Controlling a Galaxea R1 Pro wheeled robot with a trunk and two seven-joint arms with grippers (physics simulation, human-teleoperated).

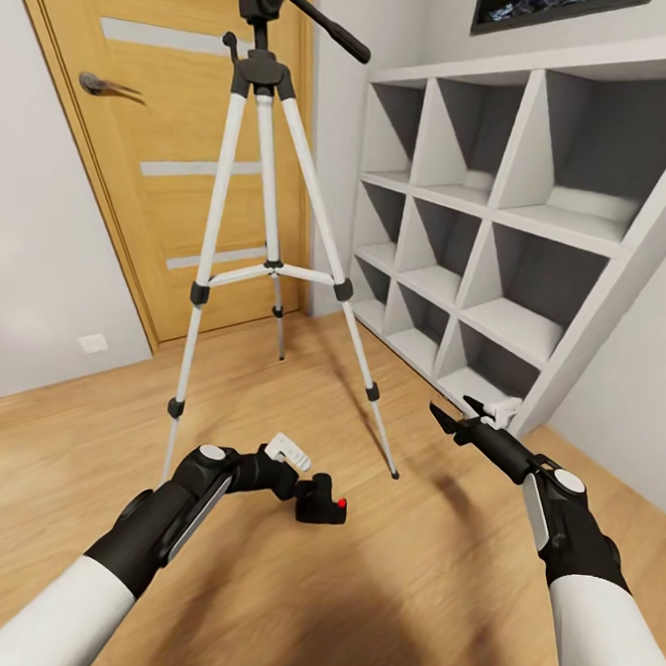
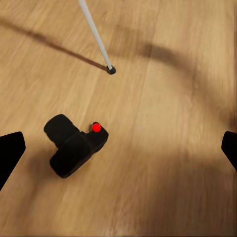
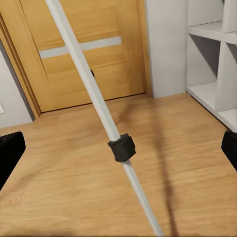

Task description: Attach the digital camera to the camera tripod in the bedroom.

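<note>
Bedroom floor [image 1: 434,598] is occupied by one digital camera [image 1: 323,502], one camera tripod [image 1: 266,219], beneath two spread-open, empty grippers: left gripper [image 2: 118,148], right gripper [image 1: 457,413].

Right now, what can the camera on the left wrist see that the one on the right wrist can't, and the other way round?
Left wrist view alone: the digital camera lying on the floor, red button up, and a tripod foot. Right wrist view alone: the oak door, the white shelving, and a black leg joint. Both share the wood floor, a silver leg of the camera tripod, and dark fingertips at the picture's edges.
</note>
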